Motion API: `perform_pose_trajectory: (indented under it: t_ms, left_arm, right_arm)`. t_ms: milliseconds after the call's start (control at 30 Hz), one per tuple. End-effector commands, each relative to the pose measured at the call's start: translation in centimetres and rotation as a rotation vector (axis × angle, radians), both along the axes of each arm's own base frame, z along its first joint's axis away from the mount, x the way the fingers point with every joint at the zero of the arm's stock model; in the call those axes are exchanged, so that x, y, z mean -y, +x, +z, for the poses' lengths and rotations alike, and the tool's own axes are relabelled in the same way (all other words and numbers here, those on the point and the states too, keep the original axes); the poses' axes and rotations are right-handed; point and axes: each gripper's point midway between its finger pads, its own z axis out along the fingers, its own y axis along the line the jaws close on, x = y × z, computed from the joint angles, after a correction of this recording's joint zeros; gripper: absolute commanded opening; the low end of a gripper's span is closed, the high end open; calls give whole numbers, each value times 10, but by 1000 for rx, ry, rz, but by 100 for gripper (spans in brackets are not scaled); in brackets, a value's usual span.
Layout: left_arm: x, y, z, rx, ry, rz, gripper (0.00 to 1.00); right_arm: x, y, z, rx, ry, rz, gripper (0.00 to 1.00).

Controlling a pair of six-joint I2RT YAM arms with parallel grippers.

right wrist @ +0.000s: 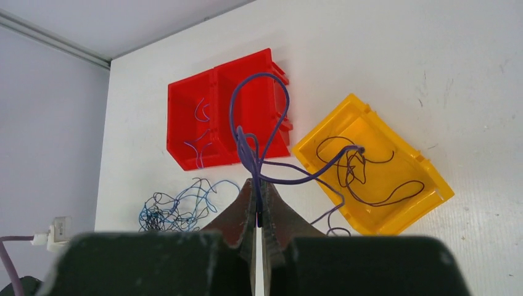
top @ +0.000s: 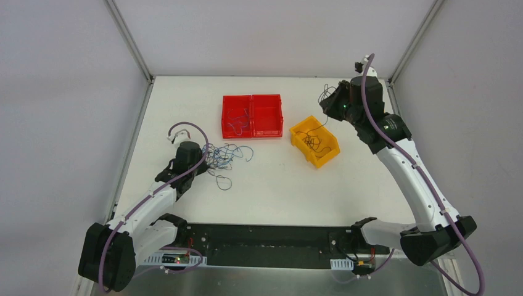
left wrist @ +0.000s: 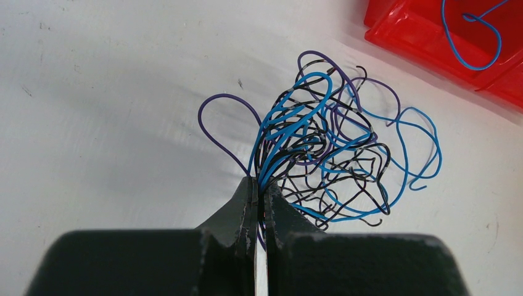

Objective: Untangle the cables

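Note:
A tangle of thin blue, purple and black cables (top: 223,156) lies on the white table left of centre. My left gripper (top: 206,152) is at its left edge, shut on a bunch of strands; in the left wrist view the cables (left wrist: 327,142) fan out from the closed tips of that gripper (left wrist: 259,185). My right gripper (top: 325,100) hangs raised at the back right, above the yellow bin (top: 321,161). In the right wrist view this gripper (right wrist: 257,188) is shut on a purple cable (right wrist: 262,111) that loops upward and trails down toward the table.
Two joined red bins (top: 251,105) at the back centre hold a few blue and purple wires (left wrist: 472,37). The yellow bin (right wrist: 413,213) holds dark wires (right wrist: 361,166). A loose dark wire (top: 223,182) lies just in front of the tangle. Metal frame posts stand at the back corners.

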Motion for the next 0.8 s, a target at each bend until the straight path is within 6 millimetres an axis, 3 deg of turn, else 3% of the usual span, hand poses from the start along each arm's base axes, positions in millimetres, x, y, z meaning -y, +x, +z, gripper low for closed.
perform_pose_trajectory:
  t_ms: [0, 167, 400, 633, 767]
  left_arm:
    - [2, 4, 6, 32, 3, -19, 0]
    - [2, 4, 5, 29, 3, -20, 0]
    - [1, 4, 5, 31, 6, -17, 0]
    - [2, 5, 5, 28, 6, -19, 0]
    - [2, 5, 4, 25, 5, -22, 0]
  right_arm:
    - [6, 10, 8, 13, -13, -8, 0]
    - [14, 30, -12, -23, -14, -31, 0]
    - [12, 51, -64, -15, -22, -36, 0]
    - [4, 49, -140, -122, -15, -32, 0]
    - [0, 43, -169, -195, -18, -43, 0]
